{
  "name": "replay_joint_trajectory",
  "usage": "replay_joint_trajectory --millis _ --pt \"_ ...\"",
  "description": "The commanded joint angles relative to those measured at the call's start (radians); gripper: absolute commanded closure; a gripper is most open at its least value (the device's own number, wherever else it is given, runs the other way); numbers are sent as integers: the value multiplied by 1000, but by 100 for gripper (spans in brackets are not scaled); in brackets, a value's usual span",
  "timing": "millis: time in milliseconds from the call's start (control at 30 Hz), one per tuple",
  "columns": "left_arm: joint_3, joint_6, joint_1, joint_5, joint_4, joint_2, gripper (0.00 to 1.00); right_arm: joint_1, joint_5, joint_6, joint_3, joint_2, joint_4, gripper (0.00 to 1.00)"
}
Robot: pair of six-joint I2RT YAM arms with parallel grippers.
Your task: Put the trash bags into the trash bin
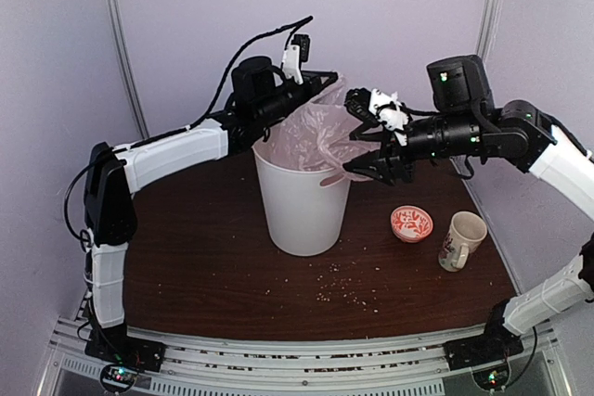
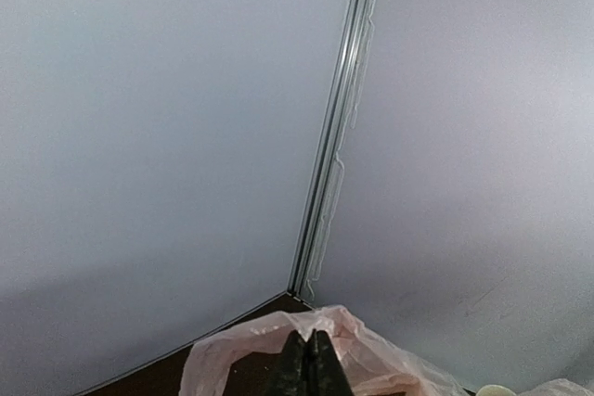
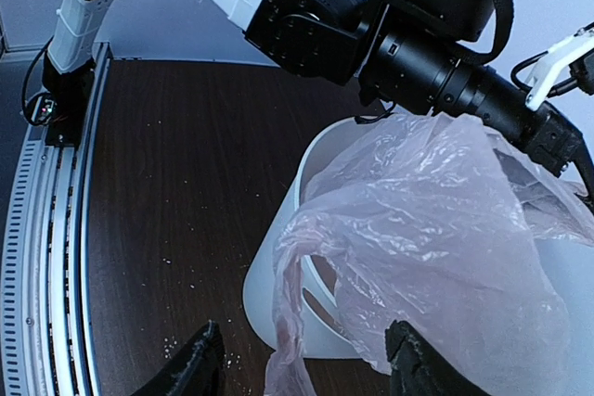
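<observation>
We see the white trash bin (image 1: 302, 201) standing upright near the middle of the dark wooden tabletop (image 1: 186, 257). The pale-pink trash bag (image 1: 311, 132) sits partly in its mouth. The crinkled film bulges above the rim, and part of it spills over the bin's outer wall on the right-arm side. The left gripper (image 1: 325, 81) hovers above the far side of the rim. In its wrist view its fingers (image 2: 309, 364) are pressed together, pinching the bag's upper edge, and the film is drawn up toward them. The right gripper (image 1: 362, 144) reaches in from the right at rim height with its jaws spread wide. From its wrist camera, the two fingers (image 3: 193, 368) stand well apart at the bottom of the frame, and a loose fold of the bag (image 3: 418, 220) hangs down between them in front of the bin (image 3: 278, 266). We cannot tell whether the film touches either finger. To the right of the bin, well apart from it, a small red-and-white patterned bowl (image 1: 411, 223) rests just beside a floral mug (image 1: 461, 240). Crumbs (image 1: 343, 292) lie scattered on the tabletop in front of the bin.
</observation>
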Motion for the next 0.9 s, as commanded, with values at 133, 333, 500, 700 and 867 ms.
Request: replay_joint_trajectory --millis 133,333,500,700,867 --pt "-5 47 -12 -15 -68 2 100 25 123 46 -35 4 53 37" --pt "-81 114 -11 -63 -155 -99 100 31 128 44 -79 26 61 37" --pt "-220 150 -10 -157 -189 -254 100 41 129 43 -73 70 73 38" --pt "-358 208 0 -281 -208 -381 100 48 154 17 -9 136 83 39" --pt "-401 197 8 -258 -200 -404 100 74 173 -5 16 201 63 47"
